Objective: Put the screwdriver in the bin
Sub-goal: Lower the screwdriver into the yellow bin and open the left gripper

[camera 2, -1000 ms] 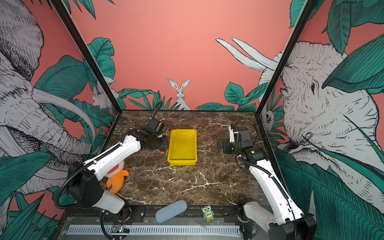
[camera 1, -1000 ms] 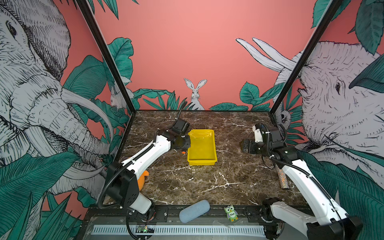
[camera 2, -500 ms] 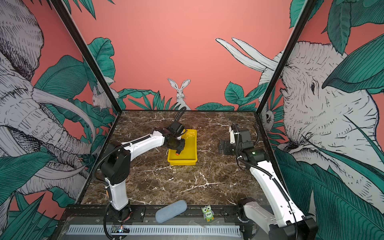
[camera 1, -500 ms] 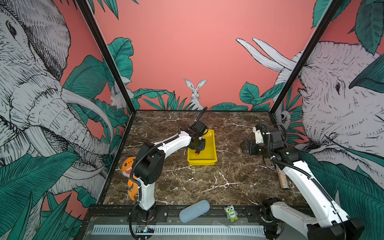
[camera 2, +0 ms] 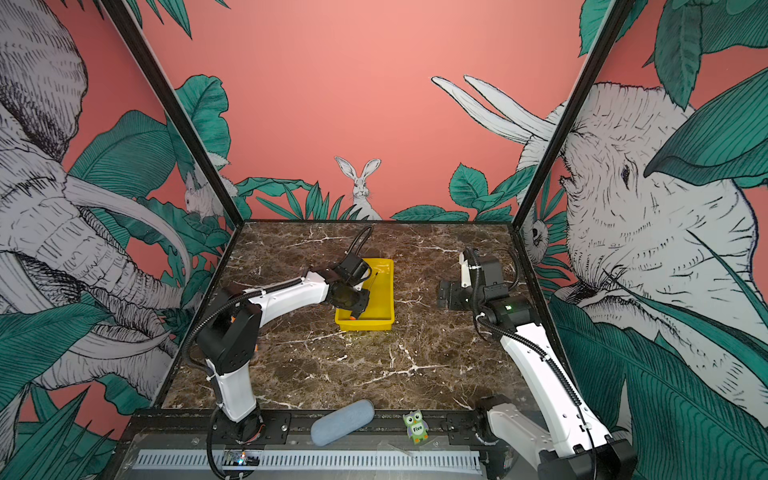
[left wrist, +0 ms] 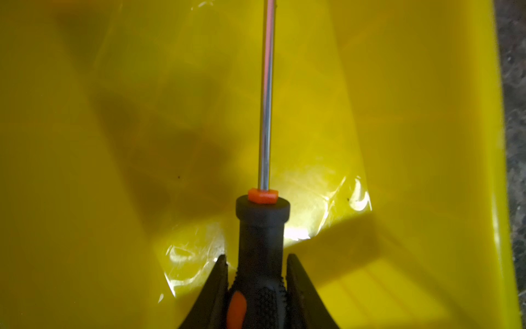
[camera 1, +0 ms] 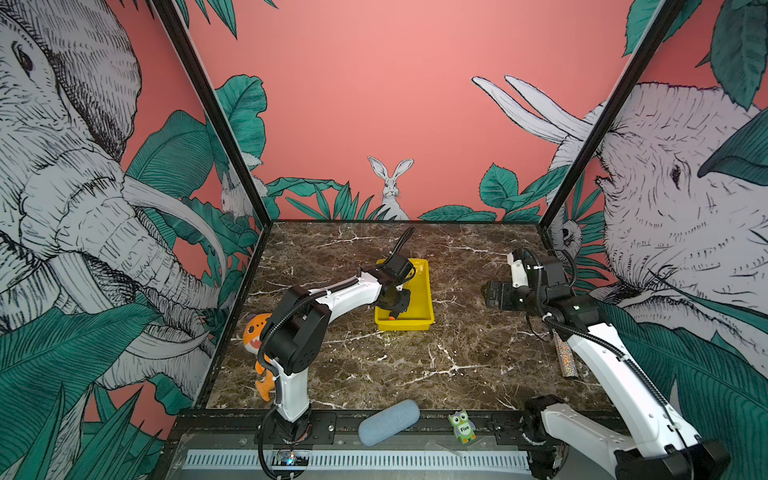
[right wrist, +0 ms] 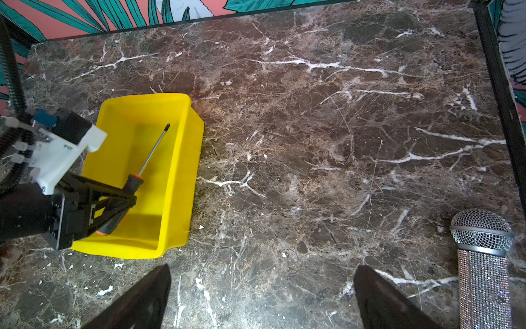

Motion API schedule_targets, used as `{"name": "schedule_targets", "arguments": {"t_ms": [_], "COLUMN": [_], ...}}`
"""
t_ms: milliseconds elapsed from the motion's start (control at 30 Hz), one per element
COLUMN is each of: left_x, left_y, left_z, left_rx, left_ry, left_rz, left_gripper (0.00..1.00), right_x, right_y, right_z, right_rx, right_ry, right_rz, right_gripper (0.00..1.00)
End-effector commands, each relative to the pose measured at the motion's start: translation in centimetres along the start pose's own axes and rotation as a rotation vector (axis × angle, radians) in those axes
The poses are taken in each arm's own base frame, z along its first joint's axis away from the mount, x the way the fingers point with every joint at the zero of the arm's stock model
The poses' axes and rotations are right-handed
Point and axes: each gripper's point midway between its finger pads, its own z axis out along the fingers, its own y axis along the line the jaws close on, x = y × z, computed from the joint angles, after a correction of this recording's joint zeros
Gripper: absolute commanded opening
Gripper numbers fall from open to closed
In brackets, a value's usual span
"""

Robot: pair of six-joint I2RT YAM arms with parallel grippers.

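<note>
left gripper [left wrist: 256, 259] | moved over bin [right wrist: 183, 171] | screwdriver [right wrist: 153, 150] clamped (unchanged)

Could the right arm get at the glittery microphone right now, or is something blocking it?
Probably yes. The right pincer is open and empty; the microphone lies on the table beside that arm, nothing between them. The left pincer is away over the bin, holding the screwdriver.
</note>
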Motion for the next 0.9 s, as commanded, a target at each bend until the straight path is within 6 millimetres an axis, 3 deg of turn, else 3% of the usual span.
{"name": "schedule_targets", "arguments": {"t_ms": [0,467,767,867], "left_x": [-1.3,-2.0,-2.3,-2.5], "left_y": [-0.9,-1.5,-1.4,-1.3], "left_z": [-2.4,-0.3,0.6,0.9], "left_rx": [0.041,0.046,0.036,0.037], "left_ry": [-0.079,-0.066,-0.066,-0.078], "left_rz": [0.000,0.016,0.007,0.000], "left_gripper": [0.00,0.00,0.10,0.19], "right_x": [-0.4,0.3,1.7,2.0], "right_y": [0.3,-0.2,-1.0,-1.2], "right_z": [0.0,-0.4,-1.2,-1.6], "right_rx": [-0.008,0.012,0.041,0.046], "right_ry": [-0.016,-0.011,-0.009,-0.009], "right_rz": [0.009,0.024,0.040,0.046], "right_gripper": [1.00,1.00,1.00,1.00]}}
